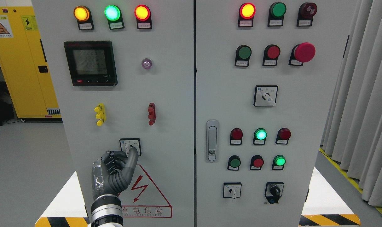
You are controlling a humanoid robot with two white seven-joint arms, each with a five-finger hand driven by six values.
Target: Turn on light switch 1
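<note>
A small rotary light switch with a white knob sits in a black-framed square plate low on the left cabinet door. My left hand comes up from the bottom edge and reaches it. Its curled fingers press at the knob's left and lower side. The thumb stretches up along the knob's right side, so the hand pinches the knob. The hand hides the lower part of the plate. My right arm does not show.
Above the switch are a yellow terminal, a red terminal, a black meter and three lit lamps. The right door carries buttons, lamps, selector switches and a door handle. A yellow cabinet stands at the left, curtains at the right.
</note>
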